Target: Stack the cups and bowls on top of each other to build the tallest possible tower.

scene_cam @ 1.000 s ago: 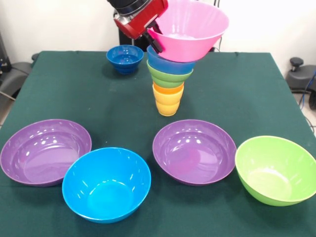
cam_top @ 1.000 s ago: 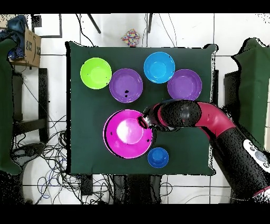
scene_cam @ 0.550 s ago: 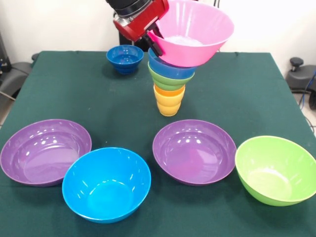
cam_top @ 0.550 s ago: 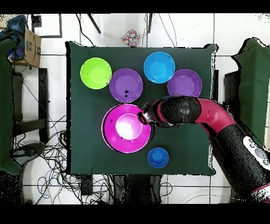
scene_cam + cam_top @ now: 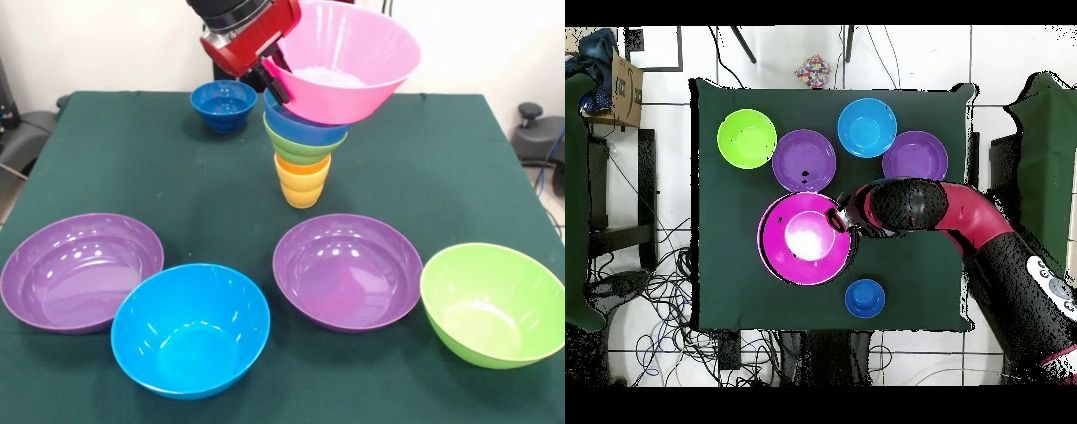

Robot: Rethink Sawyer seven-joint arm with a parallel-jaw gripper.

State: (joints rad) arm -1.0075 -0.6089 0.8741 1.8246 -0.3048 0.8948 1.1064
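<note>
Dark green table (image 5: 725, 290), white tiled floor (image 5: 655, 170) strewn with cables (image 5: 655, 300), cardboard box (image 5: 625, 88), pale wall (image 5: 106, 44)

I am working in what looks like a robotics lab: a table (image 5: 725, 290) draped in dark green cloth stands on a pale tiled floor (image 5: 1015, 60), with loose black cables (image 5: 655, 300) tangled around its edge. A cardboard box (image 5: 625, 90) sits off in one corner, and the front view shows a plain white wall (image 5: 97, 44) behind the table.
</note>
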